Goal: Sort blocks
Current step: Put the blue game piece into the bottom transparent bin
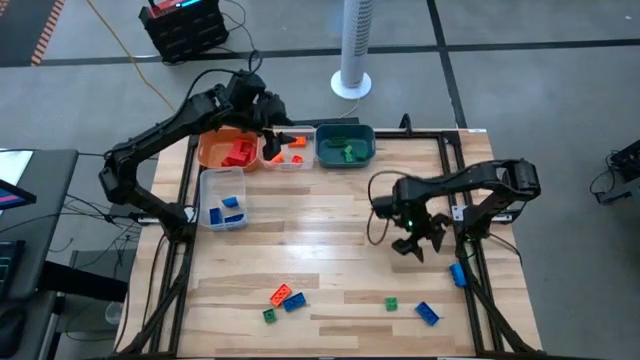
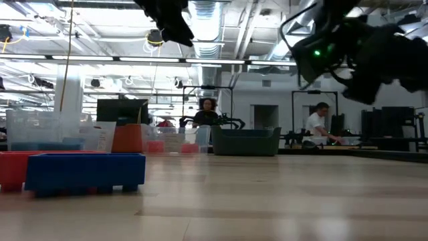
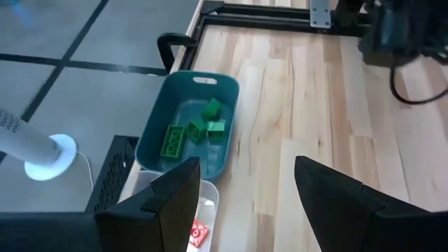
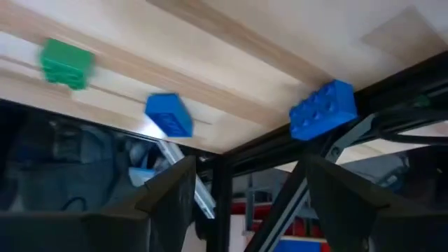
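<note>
Starting at the left of the high view, we see the clear bin point(image 1: 222, 199) on the desk point(image 1: 330, 230) holding blue blocks point(image 1: 228, 206). Behind it sits the orange bin point(image 1: 226, 150) with red blocks point(image 1: 238, 153), then a second clear bin point(image 1: 288, 152) with orange blocks point(image 1: 296, 157), then the teal bin point(image 1: 345, 143) with green blocks point(image 1: 347, 152). The left gripper point(image 1: 283, 141) hovers over that second clear bin, its fingers point(image 3: 164, 203) spread and empty.

Along the near edge lie an orange block point(image 1: 281, 294), a blue block point(image 1: 294, 302) touching it, and a small green block point(image 1: 269, 315). Further right are another green block point(image 1: 392, 303) and a blue block point(image 1: 427, 313).

The right gripper point(image 1: 420, 243) hangs above the desk's right side, fingers point(image 4: 166, 203) released, holding nothing. A blue block point(image 1: 458, 274) rests on the right frame rail.
</note>
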